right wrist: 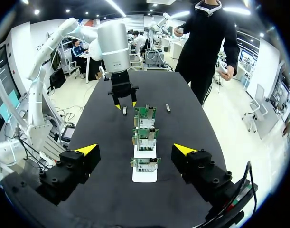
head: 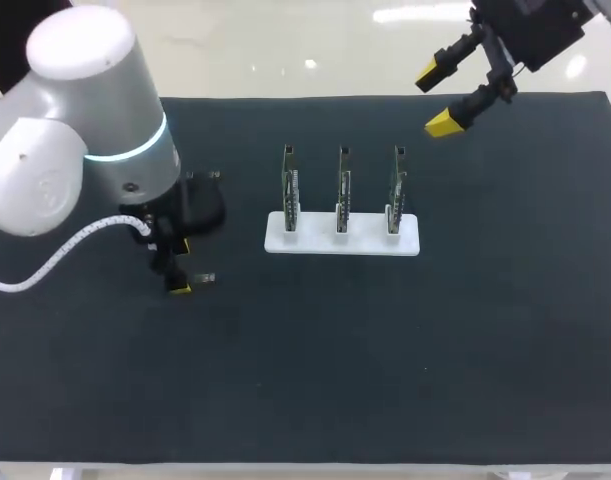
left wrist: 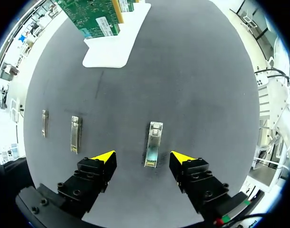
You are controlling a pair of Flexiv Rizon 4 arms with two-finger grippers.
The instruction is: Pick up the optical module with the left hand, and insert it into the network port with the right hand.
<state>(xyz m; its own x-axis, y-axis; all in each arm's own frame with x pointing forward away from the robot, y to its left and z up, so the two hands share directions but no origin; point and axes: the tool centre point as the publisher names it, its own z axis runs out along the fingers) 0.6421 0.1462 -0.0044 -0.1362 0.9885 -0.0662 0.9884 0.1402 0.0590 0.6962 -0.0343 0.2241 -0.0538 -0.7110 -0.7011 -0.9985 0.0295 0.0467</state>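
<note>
- Left tool is open, low over the surface. The optical module lies flat between its fingers, untouched.
- Right tool is open too, well apart, beyond the cards.
- I judge the module light, stiff and of smooth metal, so perhaps slippery. I would grip its long sides near the middle.
- I count three modules, this one plus two spare modules, three network cards and one white holder.

Silver optical module is lying flat on the dark counter; three green network cards are standing upright in a white holder.

No legible text; only an unreadably small white label on the green circuit board
</note>
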